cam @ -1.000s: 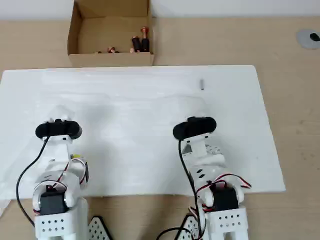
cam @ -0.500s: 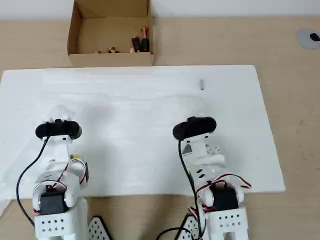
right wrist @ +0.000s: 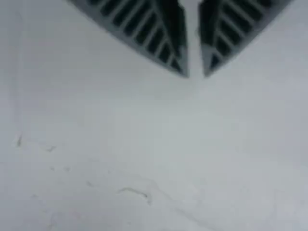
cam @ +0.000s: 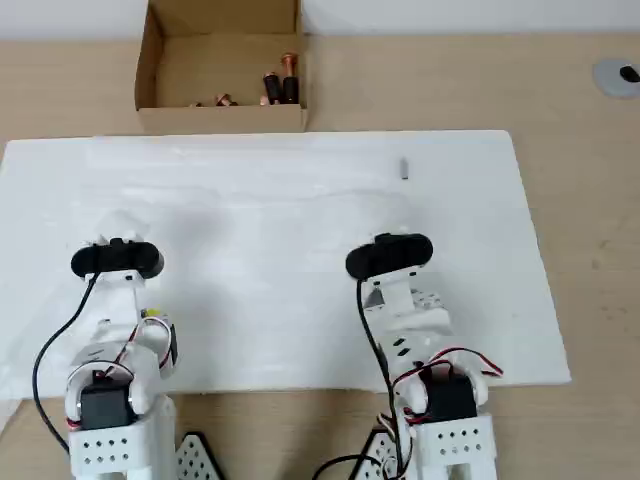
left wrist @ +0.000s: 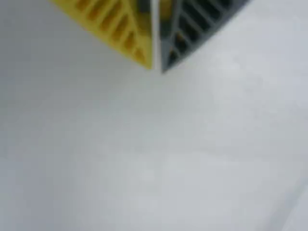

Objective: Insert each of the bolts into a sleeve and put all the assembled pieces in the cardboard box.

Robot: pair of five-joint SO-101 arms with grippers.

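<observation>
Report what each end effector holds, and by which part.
Nothing is held. The left end effector and the right end effector are both shut and empty over the white sheet.

Top edge crops the cardboard box [cam: 148, 70]; copper pieces [cam: 288, 80] in it too small to count. Tiny grey thing [cam: 404, 168], upper right of centre: can't ID.

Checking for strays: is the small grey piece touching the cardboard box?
Apart: the high view shows white sheet between the grey piece and the cardboard box.
</observation>
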